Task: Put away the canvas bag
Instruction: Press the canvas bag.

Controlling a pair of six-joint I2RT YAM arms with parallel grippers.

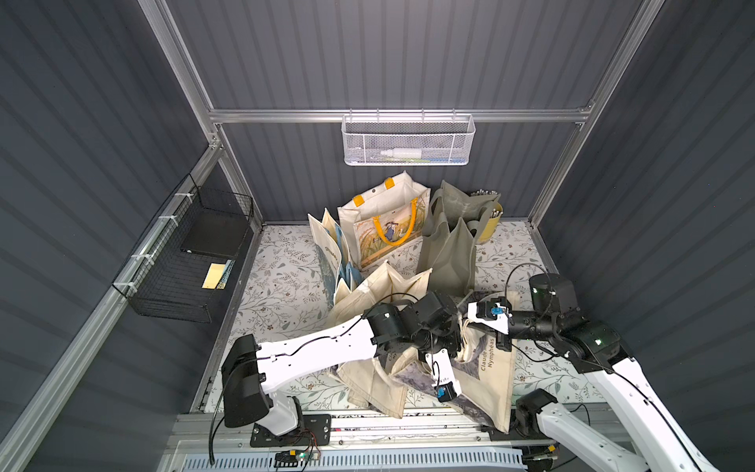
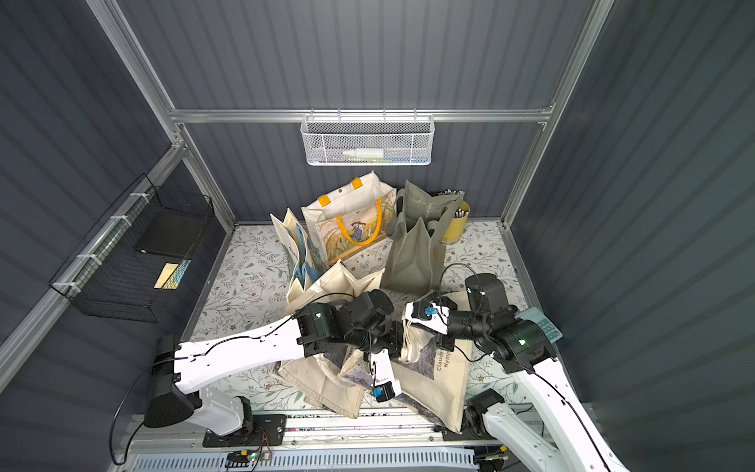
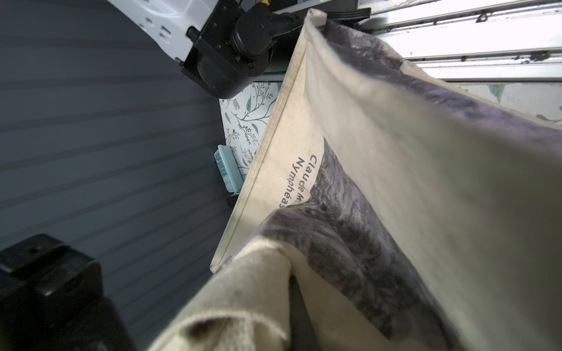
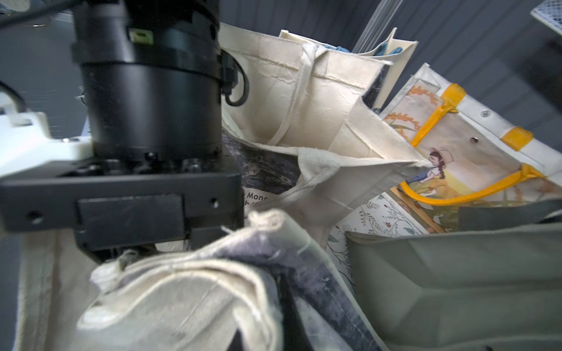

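Though vague from top, wrist-cam L tool (image 4: 133, 249), R tool (image 4: 282, 307) tight on canvas bag (image 3: 395, 182).

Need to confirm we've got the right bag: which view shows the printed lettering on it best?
The left wrist view: the lettering is close, sharp and mostly visible on the canvas bag. Both top views show the lettering small and sideways. The right wrist view catches only a blurred fragment.
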